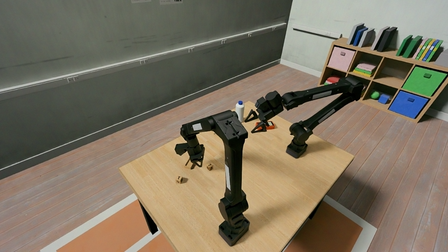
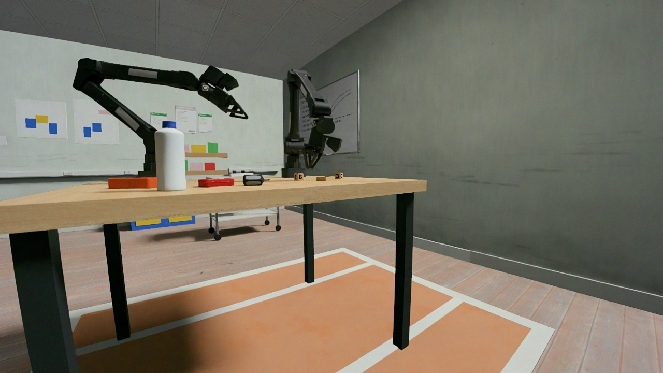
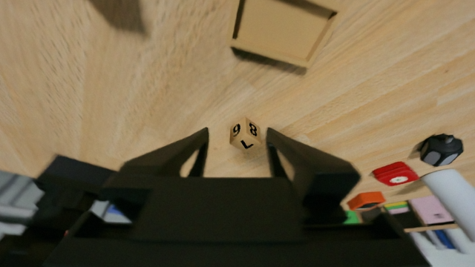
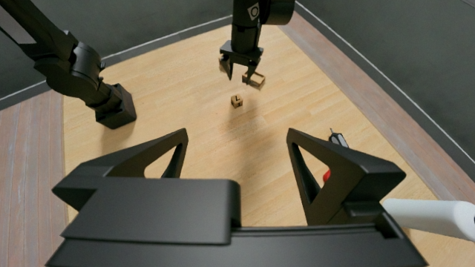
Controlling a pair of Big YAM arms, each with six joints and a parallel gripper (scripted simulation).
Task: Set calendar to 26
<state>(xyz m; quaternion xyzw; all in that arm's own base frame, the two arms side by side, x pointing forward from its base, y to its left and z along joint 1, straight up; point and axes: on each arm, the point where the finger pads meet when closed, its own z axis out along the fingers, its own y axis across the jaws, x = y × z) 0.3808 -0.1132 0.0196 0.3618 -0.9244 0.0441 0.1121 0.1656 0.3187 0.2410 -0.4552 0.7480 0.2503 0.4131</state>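
Observation:
One wooden cube [image 1: 209, 166] [image 2: 299, 176] [image 3: 245, 134] [image 4: 237, 101] lies on the table, a 7-like mark on top, with 8 and a 6 or 9 on sides. The other cube [image 1: 179, 179] [image 2: 339, 175] shows a 3 in the exterior view. The wooden tray [image 2: 321, 178] [image 3: 271, 55] [image 4: 256, 84] is empty where visible; my left gripper partly hides it in the top view. My left gripper [image 1: 196, 166] [image 3: 237, 133] [image 4: 238, 81] is part-open, above the table near the first cube, holding nothing. My right gripper [image 1: 249, 126] [image 2: 238, 115] [image 4: 237, 133] is wide open, empty and high.
A white bottle [image 1: 239, 111] [image 2: 170, 159] [image 4: 427, 219] with a blue cap stands near the table edge. Near it are an orange box [image 2: 132, 182] [image 3: 367, 200], a red item [image 2: 216, 182] [image 3: 395, 173] and a black-grey tool [image 2: 253, 180] [image 3: 441, 150] [image 4: 338, 139].

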